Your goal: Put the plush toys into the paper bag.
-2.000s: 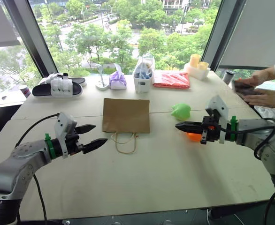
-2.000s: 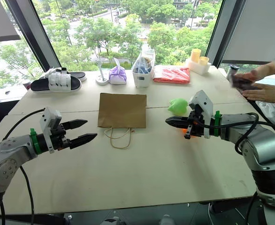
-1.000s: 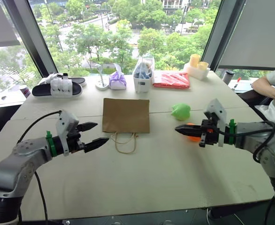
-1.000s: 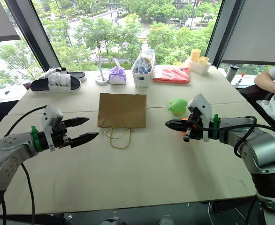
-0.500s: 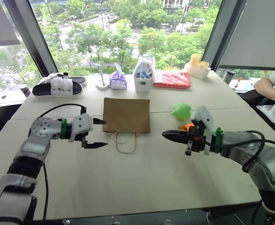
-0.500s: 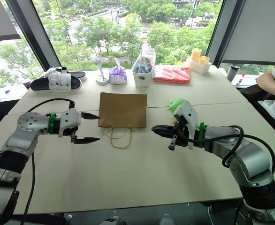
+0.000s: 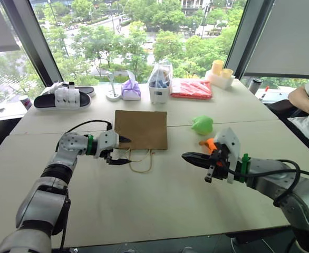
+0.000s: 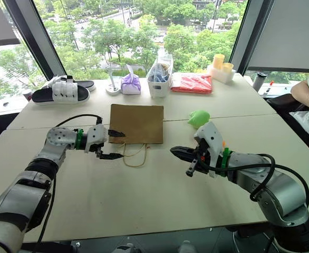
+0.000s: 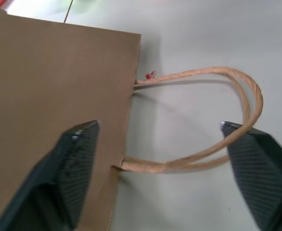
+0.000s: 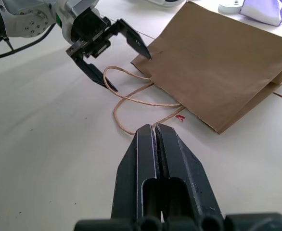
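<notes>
Since the paper bag [image 7: 141,129] lies flat on the table [image 7: 160,200] with its mouth pressed shut, we judge the step in hand is getting that mouth open. To do it well, we should pinch only the top layer or one cord handle [image 9: 213,120] and lift gently, so the bag opens rather than slides away. Our left end effector [image 7: 121,151] sits at the bag's near left corner with its fingers spread: one finger [image 9: 69,163] is over the brown paper at the edge, the other [image 9: 256,168] is beside the handle loop, and nothing is gripped yet. Our right end effector [image 7: 189,157] is closed and empty, hovering over the table to the right of the handles, well apart from the bag. Just behind it lies the orange toy [image 7: 209,143], and the green toy [image 7: 202,124] rests further back, to the right of the bag. Both toys are outside the bag.
</notes>
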`<control>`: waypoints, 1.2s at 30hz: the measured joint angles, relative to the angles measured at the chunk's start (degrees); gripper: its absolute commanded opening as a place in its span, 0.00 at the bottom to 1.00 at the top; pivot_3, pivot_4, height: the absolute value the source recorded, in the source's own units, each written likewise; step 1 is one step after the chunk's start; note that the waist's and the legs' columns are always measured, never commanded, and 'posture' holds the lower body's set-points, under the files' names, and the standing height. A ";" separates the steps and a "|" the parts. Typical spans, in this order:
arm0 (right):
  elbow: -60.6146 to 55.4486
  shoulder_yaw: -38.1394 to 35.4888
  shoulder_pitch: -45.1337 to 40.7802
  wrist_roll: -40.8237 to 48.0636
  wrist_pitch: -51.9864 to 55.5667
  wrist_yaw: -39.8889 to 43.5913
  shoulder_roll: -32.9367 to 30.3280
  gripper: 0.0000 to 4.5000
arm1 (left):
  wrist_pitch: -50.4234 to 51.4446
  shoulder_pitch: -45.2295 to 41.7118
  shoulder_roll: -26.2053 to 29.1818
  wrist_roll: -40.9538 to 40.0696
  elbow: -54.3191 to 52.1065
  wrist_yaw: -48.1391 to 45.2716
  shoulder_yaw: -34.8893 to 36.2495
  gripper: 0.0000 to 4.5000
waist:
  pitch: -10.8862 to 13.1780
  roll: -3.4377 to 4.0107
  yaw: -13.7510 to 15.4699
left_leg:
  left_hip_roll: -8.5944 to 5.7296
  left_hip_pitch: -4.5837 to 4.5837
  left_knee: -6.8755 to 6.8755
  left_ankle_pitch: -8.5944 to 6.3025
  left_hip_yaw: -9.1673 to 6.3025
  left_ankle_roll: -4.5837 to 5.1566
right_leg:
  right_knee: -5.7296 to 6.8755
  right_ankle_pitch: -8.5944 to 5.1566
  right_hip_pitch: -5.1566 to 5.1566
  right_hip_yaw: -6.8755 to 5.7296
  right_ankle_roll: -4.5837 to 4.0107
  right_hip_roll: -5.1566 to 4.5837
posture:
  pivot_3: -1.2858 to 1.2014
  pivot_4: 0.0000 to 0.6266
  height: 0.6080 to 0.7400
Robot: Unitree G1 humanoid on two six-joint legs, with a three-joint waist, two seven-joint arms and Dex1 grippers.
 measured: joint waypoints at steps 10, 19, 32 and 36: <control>-0.07 0.01 -0.01 0.44 0.08 -1.01 -0.06 0.00 | 3.23 -0.68 -2.42 -2.25 -1.52 -1.62 3.09 0.01 | 0.00 0.00 -0.14 | 0.00 0.00 0.02 0.00 0.00 0.00 | 0.01 0.00 0.01 0.01 0.01 0.00 | 0.52 0.24 1.00; 2.01 5.90 -3.64 -4.94 -0.02 -8.65 6.71 0.00 | 25.65 -2.34 -7.07 -9.44 -13.69 2.64 7.59 0.01 | 0.00 -0.01 -0.96 | -0.01 0.00 0.08 0.00 -0.09 0.00 | 0.10 0.01 0.02 0.00 0.03 0.03 | 0.52 0.24 1.00; 32.68 21.68 -17.32 -25.60 -12.45 -16.99 23.19 0.00 | 41.04 -1.64 -10.61 -13.28 -27.55 5.66 8.20 0.01 | -0.01 0.02 -1.28 | -0.04 0.06 0.02 0.17 -0.06 -0.30 | 0.22 0.02 -0.06 0.04 0.02 0.03 | 0.52 0.24 1.00; 44.46 21.53 -22.20 -29.74 -18.81 -17.94 27.44 0.00 | 45.03 -0.40 -10.50 -15.03 -32.30 6.63 8.29 0.01 | -0.01 0.02 -1.51 | -0.03 0.04 -0.03 0.28 -0.06 -0.49 | 0.24 0.02 -0.14 0.07 0.02 0.03 | 0.52 0.24 1.00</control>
